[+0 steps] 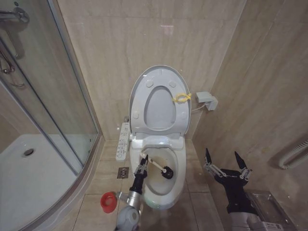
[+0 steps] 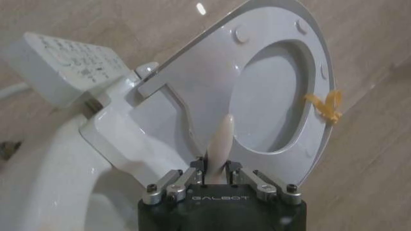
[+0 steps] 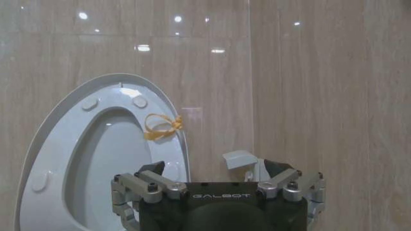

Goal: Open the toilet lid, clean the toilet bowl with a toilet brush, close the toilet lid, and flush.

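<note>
The toilet lid (image 1: 160, 108) stands raised against the wall, with the seat ring (image 1: 139, 103) and its yellow tag up in front of it. Below lies the toilet bowl (image 1: 162, 185), open. My left gripper (image 1: 142, 163) hangs over the bowl's left rim, shut on the white handle of the toilet brush (image 1: 156, 164); the dark bristle head is down inside the bowl. In the left wrist view the gripper (image 2: 217, 166) pinches the handle (image 2: 223, 137) in front of the lid (image 2: 266, 101). My right gripper (image 1: 226, 161) is open over the floor right of the toilet, holding nothing.
A red cup holder (image 1: 109, 201) stands on the floor left of the bowl, near a floor drain (image 1: 123, 172). The control panel (image 1: 123, 141) sticks out at the toilet's left. A glass shower enclosure (image 1: 43, 120) fills the left side. A small wall box (image 1: 207, 100) is mounted at the right.
</note>
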Robot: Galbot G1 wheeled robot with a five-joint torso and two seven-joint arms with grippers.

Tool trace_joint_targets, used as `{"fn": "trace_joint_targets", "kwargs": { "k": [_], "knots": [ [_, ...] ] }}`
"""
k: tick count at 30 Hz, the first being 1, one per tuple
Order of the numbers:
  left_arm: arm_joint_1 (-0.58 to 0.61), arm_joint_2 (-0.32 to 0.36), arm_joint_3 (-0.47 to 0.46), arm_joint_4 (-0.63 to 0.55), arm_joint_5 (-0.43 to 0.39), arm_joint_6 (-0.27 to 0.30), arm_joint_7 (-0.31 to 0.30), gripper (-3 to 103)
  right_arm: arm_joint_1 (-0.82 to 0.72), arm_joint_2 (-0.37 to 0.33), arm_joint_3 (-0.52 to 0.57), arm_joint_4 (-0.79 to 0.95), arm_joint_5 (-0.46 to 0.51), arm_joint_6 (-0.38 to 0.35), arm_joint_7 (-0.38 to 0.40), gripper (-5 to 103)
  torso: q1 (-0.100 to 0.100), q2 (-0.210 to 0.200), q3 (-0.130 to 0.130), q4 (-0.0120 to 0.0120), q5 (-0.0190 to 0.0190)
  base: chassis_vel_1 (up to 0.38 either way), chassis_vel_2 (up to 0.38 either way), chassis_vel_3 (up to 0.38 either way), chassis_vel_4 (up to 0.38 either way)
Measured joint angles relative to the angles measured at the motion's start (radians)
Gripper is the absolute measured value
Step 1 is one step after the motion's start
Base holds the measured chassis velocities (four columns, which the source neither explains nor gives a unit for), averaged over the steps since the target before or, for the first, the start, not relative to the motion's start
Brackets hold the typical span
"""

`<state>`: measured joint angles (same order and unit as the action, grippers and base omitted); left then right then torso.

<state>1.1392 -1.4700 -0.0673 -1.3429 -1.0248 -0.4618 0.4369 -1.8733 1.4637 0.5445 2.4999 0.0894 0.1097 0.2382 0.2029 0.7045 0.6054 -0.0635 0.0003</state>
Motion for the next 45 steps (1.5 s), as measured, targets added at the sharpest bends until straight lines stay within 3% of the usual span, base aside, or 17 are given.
{"fn": "trace_joint_targets", "kwargs": {
  "k": [9,14,17,20,23,26,28,32,35,40,42,44,45],
  "knots": [
    [0.084,-0.018,0.006,-0.088,-0.102,0.028,-0.01,20,0.0,0.0,0.0,0.0,0.0,0.0,0.0,100,0.0,0.0,0.0,-0.0003,-0.0001,0.0,0.0,0.0,0.0],
    [0.084,-0.024,0.0,-0.073,-0.102,0.028,-0.009,20,0.0,0.0,0.0,0.0,0.0,0.0,0.0,100,0.0,0.0,0.0,-0.0004,-0.0002,0.0,0.0,0.0,0.0],
    [0.057,-0.029,-0.005,-0.034,-0.064,0.024,-0.012,22,0.0,0.0,0.0,0.0,0.0,0.0,0.0,100,0.0,0.0,0.0,-0.0006,-0.0003,0.0,0.0,0.0,0.0],
    [0.0,-0.045,-0.016,0.076,0.094,-0.007,0.004,22,0.0,0.0,0.0,0.0,0.0,0.0,0.0,100,0.0,0.0,0.0,-0.0008,-0.0003,0.0,0.0,0.0,0.0],
    [-0.023,-0.054,-0.016,0.125,0.152,-0.023,0.019,22,0.0,0.0,0.0,0.0,0.0,0.0,0.0,100,0.0,0.0,0.0,-0.0003,-0.0003,0.0,0.0,0.0,0.0],
    [-0.041,-0.06,-0.01,0.141,0.153,-0.023,0.022,22,0.0,0.0,0.0,0.0,0.0,0.0,0.0,100,0.0,0.0,0.0,-0.0001,-0.0002,0.0,0.0,0.0,0.0],
    [-0.05,-0.061,-0.009,0.144,0.138,-0.022,0.024,22,0.0,0.0,0.0,0.0,0.0,0.0,0.0,100,0.0,0.0,0.0,-0.0004,-0.0003,0.0,0.0,0.0,0.0],
    [-0.064,-0.04,0.001,0.091,-0.056,0.028,0.061,22,0.0,0.0,0.0,0.0,0.0,0.0,0.0,100,0.0,0.0,0.0,-0.0008,-0.0003,0.0,0.0,0.0,0.0],
    [-0.069,-0.028,-0.005,0.08,-0.117,0.045,0.092,22,0.0,0.0,0.0,0.0,0.0,0.0,0.0,100,0.0,0.0,0.0,-0.0009,-0.0004,0.0,0.0,0.0,0.0],
    [-0.079,-0.022,-0.016,0.133,-0.066,0.045,0.134,22,0.0,0.0,0.0,0.0,0.0,0.0,0.0,100,0.0,0.0,0.0,-0.0003,-0.0004,0.0,0.0,0.0,0.0],
    [-0.08,-0.03,-0.017,0.152,-0.022,0.039,0.127,22,0.0,0.0,0.0,0.0,0.0,0.0,0.0,100,0.0,0.0,0.0,-0.0002,-0.0002,0.0,0.0,0.0,0.0],
    [-0.093,-0.042,-0.021,0.188,0.086,0.008,0.091,22,0.0,0.0,0.0,0.0,0.0,0.0,0.0,100,0.0,0.0,0.0,-0.0001,-0.0001,0.0,0.0,0.0,0.0],
    [-0.093,-0.042,-0.021,0.188,0.086,0.008,0.091,22,0.0,0.0,0.0,0.0,0.0,0.0,0.0,100,0.0,0.0,0.0,-0.0001,-0.0001,0.0,0.0,0.0,0.0]
  ]
}}
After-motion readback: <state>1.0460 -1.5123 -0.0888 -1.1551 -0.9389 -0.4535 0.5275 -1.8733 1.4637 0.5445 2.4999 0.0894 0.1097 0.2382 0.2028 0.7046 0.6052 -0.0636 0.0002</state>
